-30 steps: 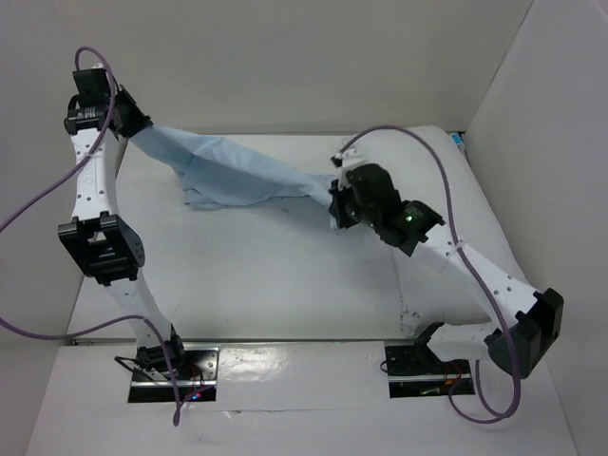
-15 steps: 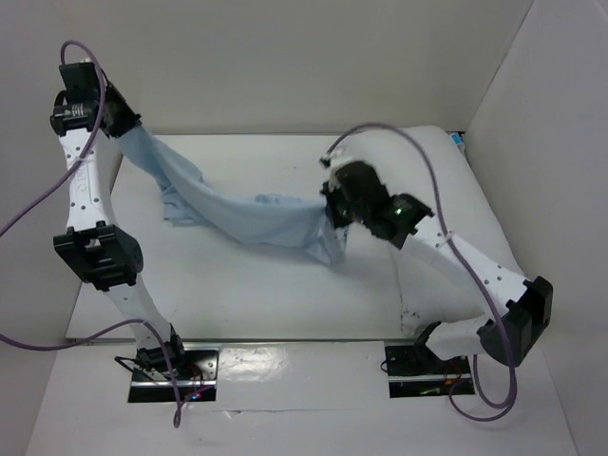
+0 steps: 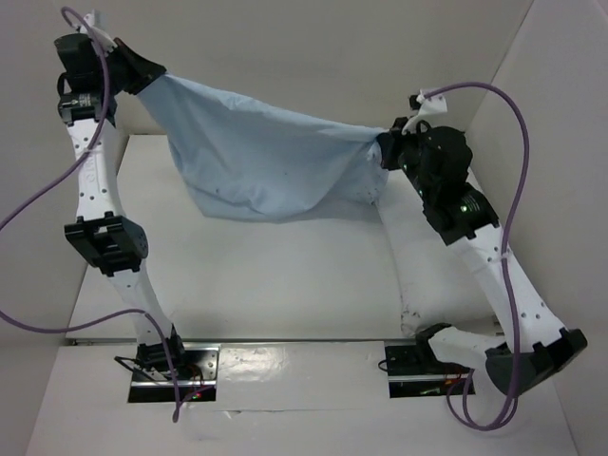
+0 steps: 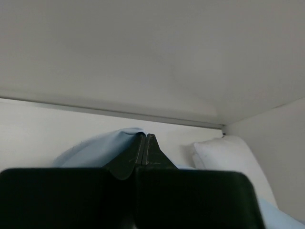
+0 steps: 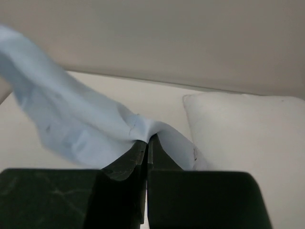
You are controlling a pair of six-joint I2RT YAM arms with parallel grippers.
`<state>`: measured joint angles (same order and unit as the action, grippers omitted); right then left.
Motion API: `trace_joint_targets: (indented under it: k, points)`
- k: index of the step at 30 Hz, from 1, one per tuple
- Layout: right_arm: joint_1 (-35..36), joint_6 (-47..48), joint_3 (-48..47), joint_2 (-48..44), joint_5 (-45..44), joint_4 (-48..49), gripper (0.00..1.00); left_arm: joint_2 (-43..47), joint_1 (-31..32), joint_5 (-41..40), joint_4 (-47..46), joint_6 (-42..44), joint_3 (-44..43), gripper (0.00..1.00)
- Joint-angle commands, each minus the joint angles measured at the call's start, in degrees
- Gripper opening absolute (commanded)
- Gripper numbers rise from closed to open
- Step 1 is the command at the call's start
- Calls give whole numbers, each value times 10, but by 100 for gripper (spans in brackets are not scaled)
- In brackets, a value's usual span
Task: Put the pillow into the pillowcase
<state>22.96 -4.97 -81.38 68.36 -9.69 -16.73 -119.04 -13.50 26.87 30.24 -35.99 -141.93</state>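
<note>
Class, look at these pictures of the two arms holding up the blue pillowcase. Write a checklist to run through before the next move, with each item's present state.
1. Left gripper shut on the pillowcase: ok, cloth at its closed tips.
2. Right gripper shut on the pillowcase: ok, cloth pinched at its tips.
3. Pillowcase spread between the two grippers: ok, sagging in the middle.
4. Pillowcase mouth open toward the pillow: cannot tell, no opening shows.
5. Pillow within reach: ok, it lies at the right side of the table, under the right arm.
6. A gripper free to take the pillow: not ok, both hold cloth.
</note>
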Motion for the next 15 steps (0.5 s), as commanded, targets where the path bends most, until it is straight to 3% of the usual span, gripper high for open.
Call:
trace_joint_targets:
  k: [1, 6, 12, 14, 15]
  points:
    - [26, 10, 56, -56, 85, 4, 0, 92, -58, 83, -106, -56, 44, 0]
    - [117, -31, 193, -99, 141, -51, 0, 186, -96, 83, -78, -23, 160, 0]
    - [273, -110, 333, -37, 191, -39, 0, 285, -127, -59, 28, 55, 336, 0]
    - [309, -137, 367, 10, 199, 13, 0, 285, -127, -150, 92, 61, 359, 6]
    - [346, -164, 392, 26, 199, 34, 0, 277, -127, -177, 113, 67, 372, 20]
